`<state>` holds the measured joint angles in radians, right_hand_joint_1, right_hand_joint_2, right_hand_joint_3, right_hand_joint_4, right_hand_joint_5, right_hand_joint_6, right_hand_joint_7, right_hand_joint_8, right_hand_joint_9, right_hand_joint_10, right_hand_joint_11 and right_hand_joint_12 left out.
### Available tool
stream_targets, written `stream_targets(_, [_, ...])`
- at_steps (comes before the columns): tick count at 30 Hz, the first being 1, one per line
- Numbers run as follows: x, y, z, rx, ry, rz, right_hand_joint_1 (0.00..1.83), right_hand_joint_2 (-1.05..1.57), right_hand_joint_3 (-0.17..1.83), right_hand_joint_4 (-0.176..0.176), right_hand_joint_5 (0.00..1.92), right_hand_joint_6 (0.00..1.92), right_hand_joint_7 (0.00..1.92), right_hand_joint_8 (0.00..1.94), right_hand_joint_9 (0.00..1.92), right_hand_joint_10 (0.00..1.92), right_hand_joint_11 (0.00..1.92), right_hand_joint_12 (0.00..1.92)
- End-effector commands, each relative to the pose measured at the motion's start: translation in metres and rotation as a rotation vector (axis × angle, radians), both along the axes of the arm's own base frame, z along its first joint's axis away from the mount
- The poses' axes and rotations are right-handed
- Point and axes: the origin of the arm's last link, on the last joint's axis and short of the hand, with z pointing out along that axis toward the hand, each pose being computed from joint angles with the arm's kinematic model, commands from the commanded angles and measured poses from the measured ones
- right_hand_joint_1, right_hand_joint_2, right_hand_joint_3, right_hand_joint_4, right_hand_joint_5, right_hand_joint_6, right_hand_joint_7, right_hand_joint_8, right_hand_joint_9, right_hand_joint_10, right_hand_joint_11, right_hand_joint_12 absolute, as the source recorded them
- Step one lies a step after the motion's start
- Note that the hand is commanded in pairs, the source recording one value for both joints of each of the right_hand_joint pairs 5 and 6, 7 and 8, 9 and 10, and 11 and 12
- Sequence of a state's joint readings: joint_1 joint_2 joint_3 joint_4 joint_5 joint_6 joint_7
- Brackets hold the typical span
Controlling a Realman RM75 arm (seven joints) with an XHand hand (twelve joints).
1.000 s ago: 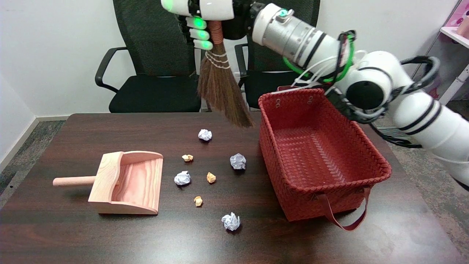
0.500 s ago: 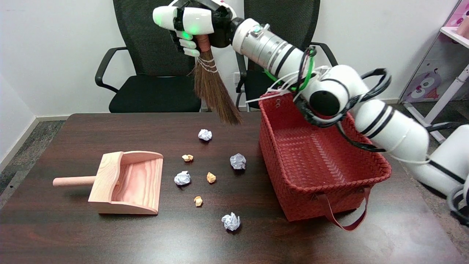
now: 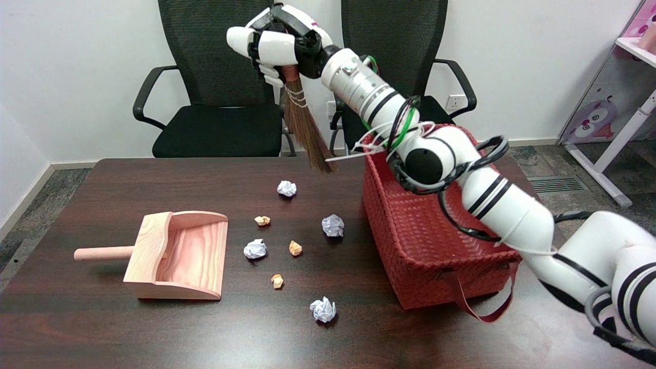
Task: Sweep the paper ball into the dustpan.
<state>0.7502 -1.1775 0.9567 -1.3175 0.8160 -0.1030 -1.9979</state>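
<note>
My right hand grips the top of a small brown straw broom high above the table's far edge; the bristles hang down and slant right, their tips just over the far rim. Several white paper balls lie on the dark table: one at the far middle, one nearer the basket, one close to the dustpan's mouth, one near the front. Small tan paper scraps lie among them. The wooden dustpan sits at the left, mouth facing right, handle pointing left.
A red woven basket with a strap stands at the right of the table, partly under my forearm. Two black office chairs stand behind the table. A white shelf is at the far right.
My right arm has swung lower and further over the basket. The hand with the broom dropped from the frame's top, and the bristle tips moved slightly left toward the table's far edge.
</note>
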Motion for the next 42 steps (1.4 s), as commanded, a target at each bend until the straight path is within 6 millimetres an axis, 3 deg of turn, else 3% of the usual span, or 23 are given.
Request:
stream_targets(1, [-0.061,0.009,-0.004,-0.19,-0.065,-0.004,0.83,1.57,1.31,0.176,1.92,1.92,1.92,1.92,1.92,1.92,1.92,1.92])
stream_targets(14, [-0.064,0.017,0.003,-0.204,-0.025,0.02,0.87,1.57,1.28,0.176,1.92,1.92,1.92,1.92,1.92,1.92,1.92,1.92])
stream_targets(25, [-0.063,0.025,0.004,-0.159,-0.103,-0.034,0.91,1.57,1.26,0.176,1.92,1.92,1.92,1.92,1.92,1.92,1.92,1.92])
stream_targets(42, [-0.068,0.021,-0.001,-0.137,-0.097,-0.068,0.92,1.57,1.31,0.176,1.92,1.92,1.92,1.92,1.92,1.92,1.92,1.92])
